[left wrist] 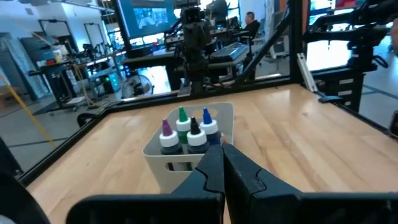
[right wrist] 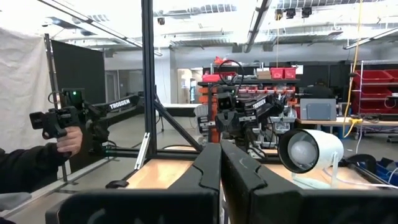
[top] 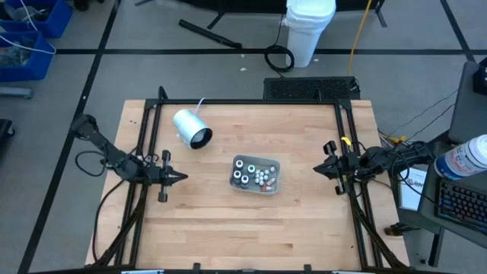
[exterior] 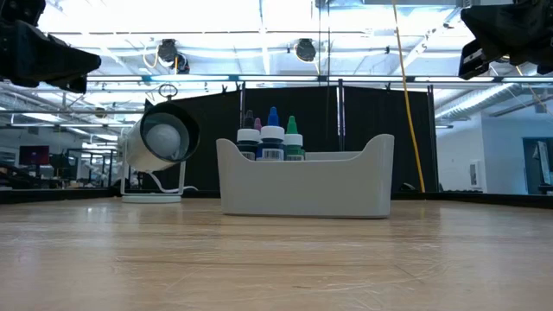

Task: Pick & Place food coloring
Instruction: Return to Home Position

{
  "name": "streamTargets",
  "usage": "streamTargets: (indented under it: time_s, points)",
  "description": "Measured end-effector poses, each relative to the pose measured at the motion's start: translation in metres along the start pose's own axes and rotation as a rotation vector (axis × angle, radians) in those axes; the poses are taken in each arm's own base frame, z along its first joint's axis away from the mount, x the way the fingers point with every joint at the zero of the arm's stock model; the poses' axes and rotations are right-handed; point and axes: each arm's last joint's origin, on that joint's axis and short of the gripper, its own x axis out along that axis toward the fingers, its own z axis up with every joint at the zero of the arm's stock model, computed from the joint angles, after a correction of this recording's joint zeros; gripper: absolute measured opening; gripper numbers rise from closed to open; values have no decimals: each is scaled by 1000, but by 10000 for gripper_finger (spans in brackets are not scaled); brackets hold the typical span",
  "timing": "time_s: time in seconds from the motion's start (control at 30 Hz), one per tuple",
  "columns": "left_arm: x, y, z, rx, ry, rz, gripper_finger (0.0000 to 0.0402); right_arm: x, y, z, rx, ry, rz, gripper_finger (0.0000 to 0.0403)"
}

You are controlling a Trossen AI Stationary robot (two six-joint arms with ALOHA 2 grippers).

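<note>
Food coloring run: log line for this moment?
food coloring bottles in grey bin | left gripper shut, parked left | right gripper shut, parked right

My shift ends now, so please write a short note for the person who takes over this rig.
Left gripper: fingers shut, empty, over the left of the table.
Right gripper: fingers shut, empty, over the right side.
Bottles: all that show are in the tray, mid-table.
Done: no bottle shows outside the tray.
Left: probably only homing both grippers.
</note>
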Motion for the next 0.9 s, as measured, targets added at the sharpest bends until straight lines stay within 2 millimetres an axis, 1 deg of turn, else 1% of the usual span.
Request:
streamTargets:
  time_s: [0.37,0.6,0.73,0.9]
  points:
    - [-5,-6,2,-8,-11,0,0,-1,-1,-1,0,10,-21,0]
    - [-6,-6,5,-19,-32,18,1,-1,-1,0,2,3,-19,0]
    - [-6,-6,5,-27,-35,14,2,-1,-1,0,-24,3,-19,0]
    - [-5,-5,3,3,-16,-1,1,-1,-1,0,-38,4,-20,0]
